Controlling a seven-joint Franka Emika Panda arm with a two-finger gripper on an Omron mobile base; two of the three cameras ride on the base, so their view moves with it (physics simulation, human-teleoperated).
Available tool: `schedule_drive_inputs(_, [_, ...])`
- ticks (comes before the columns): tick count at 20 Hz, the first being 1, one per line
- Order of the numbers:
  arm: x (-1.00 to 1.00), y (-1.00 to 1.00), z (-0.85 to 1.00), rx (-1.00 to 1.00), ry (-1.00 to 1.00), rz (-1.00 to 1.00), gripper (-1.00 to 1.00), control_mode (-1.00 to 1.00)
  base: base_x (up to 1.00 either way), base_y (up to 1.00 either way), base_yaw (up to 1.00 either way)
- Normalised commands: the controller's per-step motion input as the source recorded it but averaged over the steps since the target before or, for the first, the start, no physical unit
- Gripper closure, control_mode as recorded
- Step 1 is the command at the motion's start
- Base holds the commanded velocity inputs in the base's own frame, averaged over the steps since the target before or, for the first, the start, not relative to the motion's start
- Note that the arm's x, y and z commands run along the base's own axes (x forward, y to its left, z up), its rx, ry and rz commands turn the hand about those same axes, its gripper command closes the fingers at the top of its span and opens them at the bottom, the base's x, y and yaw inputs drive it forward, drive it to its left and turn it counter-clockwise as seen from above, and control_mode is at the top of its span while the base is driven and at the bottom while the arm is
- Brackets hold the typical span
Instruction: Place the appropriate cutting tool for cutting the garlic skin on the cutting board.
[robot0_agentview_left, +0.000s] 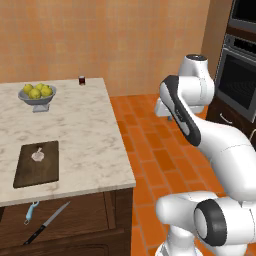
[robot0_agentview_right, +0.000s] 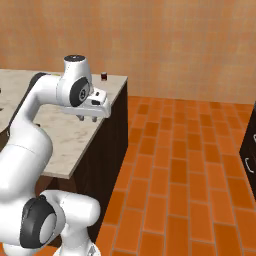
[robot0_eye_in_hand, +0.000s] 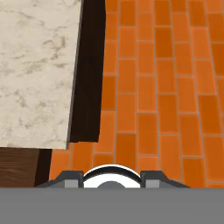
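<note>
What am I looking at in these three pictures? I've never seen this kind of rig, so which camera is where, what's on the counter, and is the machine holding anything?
It is a simulated kitchen with a white robot arm on a driving base. Two cameras ride on the base behind the arm, one to its left and one to its right; the third sits on the hand and looks along the gripper.

On the marble counter lies a dark cutting board with a small garlic bulb on it. Farther back stand a grey bowl of yellow-green fruits and a small dark jar.

Lower down, in an open drawer in front of the counter, lie a knife and a blue-handled peeler.

The gripper hangs over the counter's edge by the orange tiled floor, holding nothing. Its jaws are open.
</note>
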Motion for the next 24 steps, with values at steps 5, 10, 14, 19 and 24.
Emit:
schedule_drive_inputs(5, [-0.5, 0.56, -0.26, 0.01, 0.0, 0.0, -1.0, -1.0, 0.0, 0.0, 0.0])
schedule_drive_inputs(10, [-0.26, 1.0, -0.36, 0.02, 0.0, 0.0, -1.0, -1.0, 0.0, 0.0, 0.0])
schedule_drive_inputs(14, [-0.06, 0.99, -0.37, 0.07, 0.0, 0.0, -1.0, -1.0, 0.0, 0.0, 0.0])
schedule_drive_inputs(19, [-0.01, 0.99, -0.38, 0.02, 0.02, 0.0, -1.0, -1.0, 0.0, 0.0, 0.0])
schedule_drive_inputs(24, [-0.19, 0.9, -0.38, 0.1, 0.11, -0.02, -1.0, -1.0, 0.0, 0.0, 0.0])
